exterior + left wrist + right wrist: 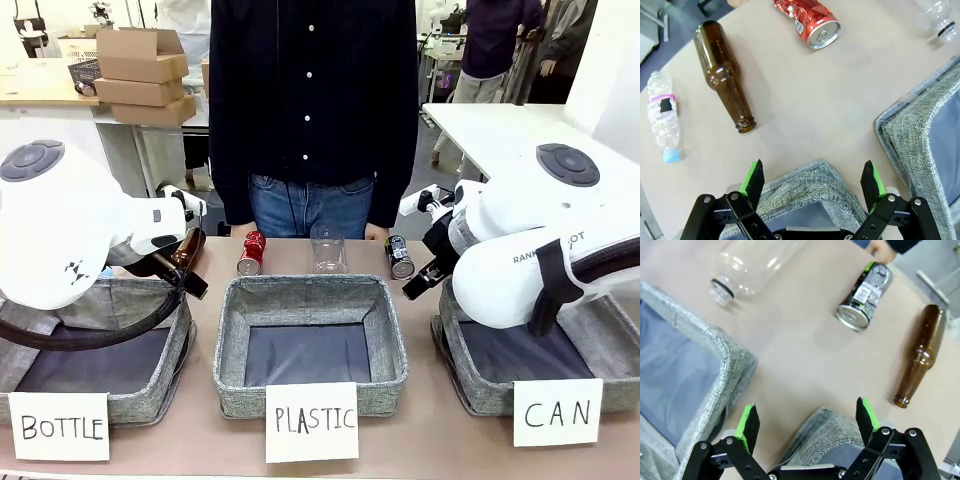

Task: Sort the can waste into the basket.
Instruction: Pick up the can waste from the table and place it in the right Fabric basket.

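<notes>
A crushed red can (251, 252) lies at the far side of the table, left of centre, also in the left wrist view (810, 20). A black can (399, 257) with green marks lies on its side to the right, with its silver end towards the right wrist camera (864, 290). The grey CAN basket (480, 395) stands at the front right, behind its white card. My right gripper (807, 422) hangs open over that basket's far corner (825, 435), short of the black can. My left gripper (812, 180) is open above a corner of the BOTTLE basket (815, 175).
The PLASTIC basket (232, 345) stands in the middle and the BOTTLE basket (150, 400) on the left. A clear plastic bottle (327, 250) lies between the cans. Brown bottles (725, 77) (920, 355) and a small plastic bottle (664, 115) lie on the table. A person stands at the far edge.
</notes>
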### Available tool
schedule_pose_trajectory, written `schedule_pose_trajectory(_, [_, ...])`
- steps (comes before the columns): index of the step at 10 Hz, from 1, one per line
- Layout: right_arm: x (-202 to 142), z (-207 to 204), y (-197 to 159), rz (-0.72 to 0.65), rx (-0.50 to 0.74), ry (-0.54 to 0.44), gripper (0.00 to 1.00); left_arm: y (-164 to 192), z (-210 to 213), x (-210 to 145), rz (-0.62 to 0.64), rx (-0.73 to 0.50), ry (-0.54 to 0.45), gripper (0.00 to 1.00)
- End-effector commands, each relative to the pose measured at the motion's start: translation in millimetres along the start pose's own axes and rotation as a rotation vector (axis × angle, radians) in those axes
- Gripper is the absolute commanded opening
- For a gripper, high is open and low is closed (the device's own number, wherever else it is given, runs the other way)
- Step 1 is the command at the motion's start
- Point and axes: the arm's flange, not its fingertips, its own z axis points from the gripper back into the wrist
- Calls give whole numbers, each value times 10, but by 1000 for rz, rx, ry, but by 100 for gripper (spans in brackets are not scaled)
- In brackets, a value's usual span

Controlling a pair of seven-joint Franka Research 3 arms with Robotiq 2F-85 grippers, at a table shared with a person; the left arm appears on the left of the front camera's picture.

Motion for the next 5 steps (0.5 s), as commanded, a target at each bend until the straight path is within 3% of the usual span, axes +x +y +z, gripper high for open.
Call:
schedule_pose_trajectory(1, [0, 0, -1, 0, 0, 0, 100, 3, 0, -1, 1, 0, 0, 100])
schedule_pose_trajectory(2, [0, 0, 0, 0, 0, 0, 100, 0, 0, 0, 0, 0, 0, 100])
schedule_pose_trajectory(3, [31, 432, 65, -80, -11, 40, 100, -125, 475, 45, -15, -11, 83, 100])
schedule_pose_trajectory(5, [-80, 1290, 83, -179, -31, -132, 100, -364, 1342, 21, -12, 50, 12, 100])
